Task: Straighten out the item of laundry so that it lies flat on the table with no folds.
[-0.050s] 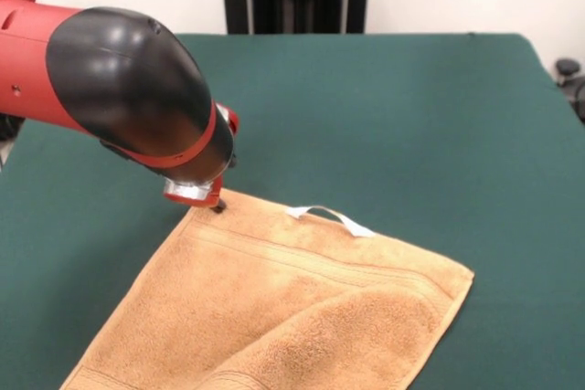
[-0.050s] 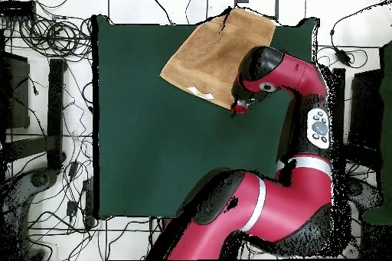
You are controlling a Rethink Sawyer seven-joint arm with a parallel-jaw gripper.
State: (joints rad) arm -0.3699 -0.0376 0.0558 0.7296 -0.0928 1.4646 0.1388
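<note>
Jaws (image 1: 218, 206) hidden behind the wrist, at the towel's (image 1: 274, 308) corner.

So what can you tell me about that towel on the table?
The towel is golden-tan terry cloth with woven band stripes near one hem and a small white loop tag at its far edge. It lies on the green table, not quite flat: one part is folded over on top. The arm's claw presses down at one corner; its fingers are hidden.
</note>
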